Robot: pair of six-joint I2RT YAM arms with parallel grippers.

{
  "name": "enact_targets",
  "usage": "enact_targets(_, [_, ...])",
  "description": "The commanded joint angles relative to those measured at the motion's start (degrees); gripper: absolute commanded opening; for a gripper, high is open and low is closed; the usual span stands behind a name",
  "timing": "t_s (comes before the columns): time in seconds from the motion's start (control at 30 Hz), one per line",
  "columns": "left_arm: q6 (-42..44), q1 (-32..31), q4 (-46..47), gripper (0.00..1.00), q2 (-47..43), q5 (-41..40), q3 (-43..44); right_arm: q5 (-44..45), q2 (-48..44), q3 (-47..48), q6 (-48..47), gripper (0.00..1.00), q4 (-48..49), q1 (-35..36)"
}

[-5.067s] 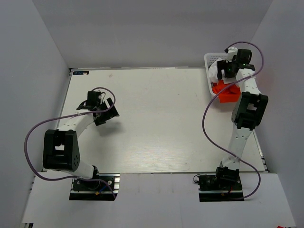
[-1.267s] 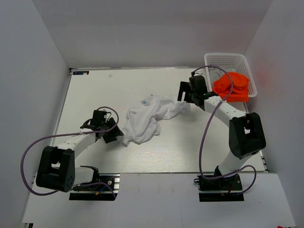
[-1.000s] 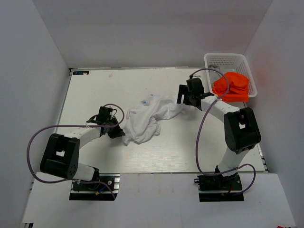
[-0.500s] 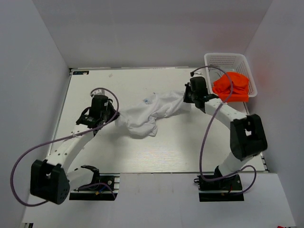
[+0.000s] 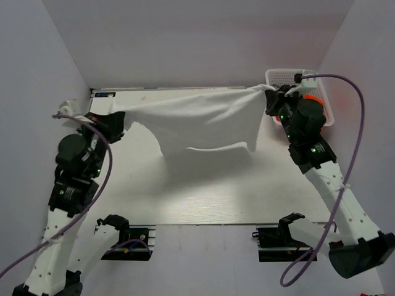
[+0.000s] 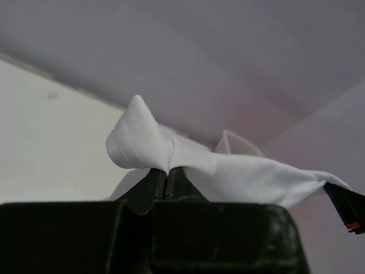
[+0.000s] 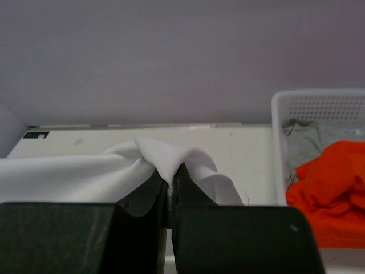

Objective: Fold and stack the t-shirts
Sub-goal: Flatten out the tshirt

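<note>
Top external view: white shirt point(image 5: 197, 120) hung stretched above surface's point(image 5: 216, 191) far edge, left hand point(image 6: 166, 172) and right hand point(image 7: 170, 178) each clenched on one end.

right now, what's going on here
Both arms hold the white shirt stretched in the air over the table. The left gripper is shut on one end, the right gripper on the other. The orange shirt and grey shirt lie in the basket at the far right. No fold made yet.
</note>
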Motion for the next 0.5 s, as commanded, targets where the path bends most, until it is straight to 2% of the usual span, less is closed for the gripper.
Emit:
enact_targets(0.0, [2.8, 1.0, 1.1, 0.00, -4.6, 1.3, 5.6, 0.9, -5.7, 4.1, -3.7, 0.00, 0.3, 0.0])
enact_targets(0.13, [5.0, 1.0, -0.4, 0.00, -6.7, 4.4, 12.2, -2.9, -11.0, 7.9, -6.1, 0.00, -2.5, 0.0])
enact_targets(0.27, [5.6, 1.5, 0.3, 0.00, -9.1, 6.5, 14.2, -5.6, -15.7, 10.3, -6.4, 0.00, -2.6, 0.0])
enact_targets(0.47, [5.6, 1.5, -0.3, 0.00, -5.8, 6.5, 16.1, -11.4, -15.8, 8.6, -6.7, 0.00, -0.5, 0.0])
